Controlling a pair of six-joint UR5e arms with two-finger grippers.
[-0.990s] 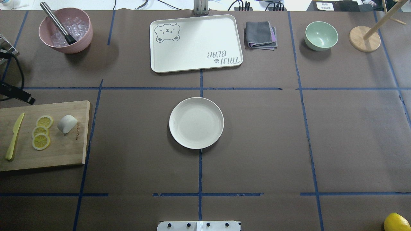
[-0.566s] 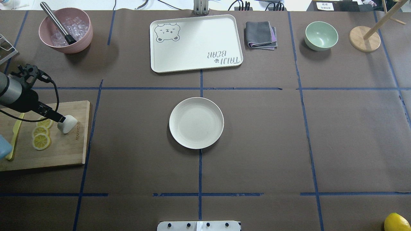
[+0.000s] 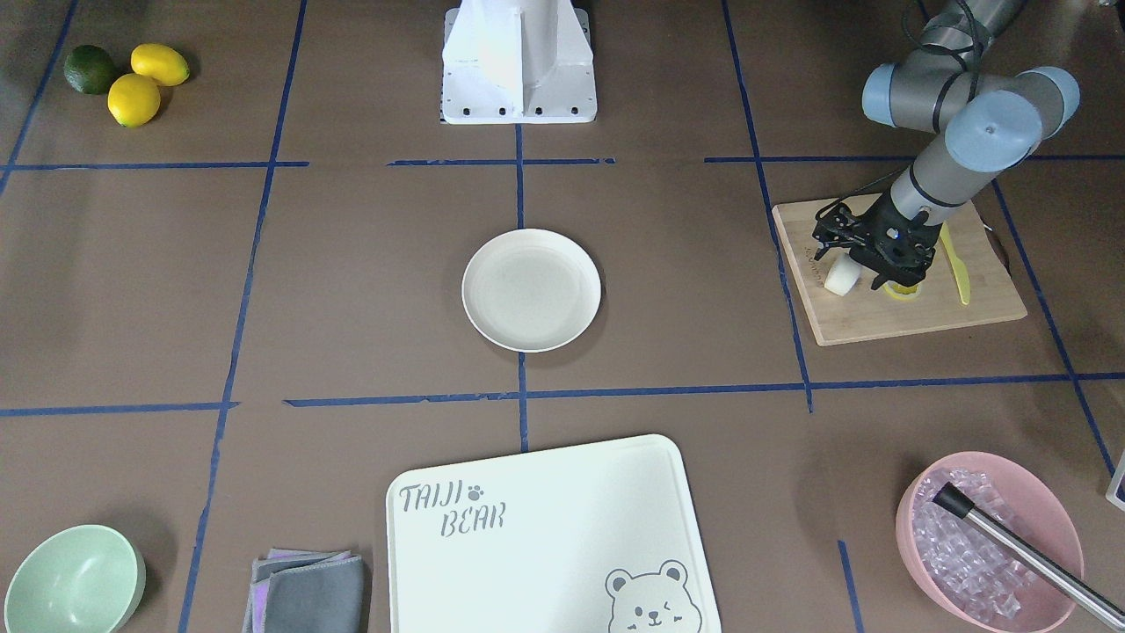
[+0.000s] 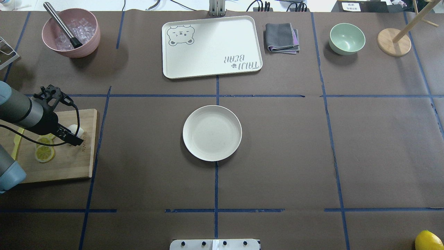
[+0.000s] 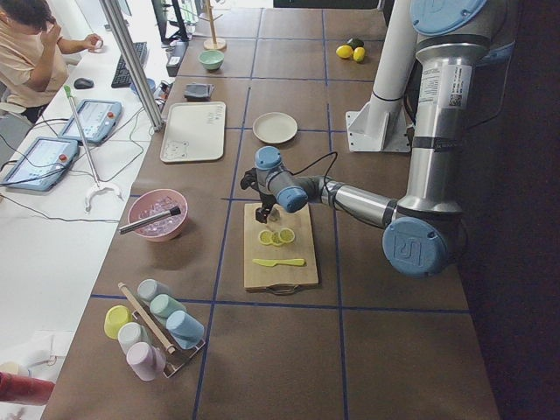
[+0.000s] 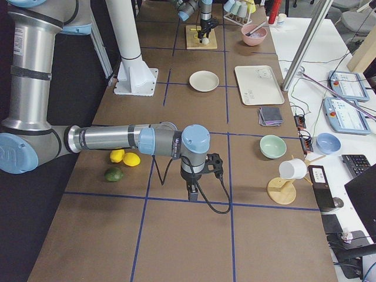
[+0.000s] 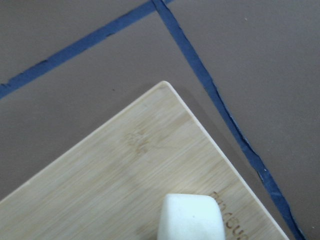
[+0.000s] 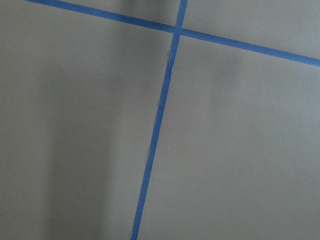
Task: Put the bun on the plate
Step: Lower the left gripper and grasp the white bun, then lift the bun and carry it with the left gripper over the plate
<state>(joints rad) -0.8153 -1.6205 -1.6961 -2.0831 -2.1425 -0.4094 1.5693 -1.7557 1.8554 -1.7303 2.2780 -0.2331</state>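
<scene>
**Bun on the cutting board, left gripper over it**

The bun (image 3: 841, 276) lies on the wooden cutting board (image 3: 879, 321), near the board's corner on the side towards the plate. The left wrist view looks straight down on its white end, with the board's edge just beyond. The left gripper (image 3: 849, 269) hangs right over the bun with its fingers spread to either side, not pressed onto it. Just beside the bun on the same board lie the lemon slices (image 4: 44, 153), partly hidden under the arm, and past them the yellow knife (image 3: 956, 264).

The plate (image 4: 212, 133) sits at the middle of the table (image 4: 277, 156), well apart from the board, with nothing on it.

The right gripper (image 6: 192, 197) points down over the table, near a crossing of blue tape lines. Whether its fingers are apart or together cannot be told.
</scene>
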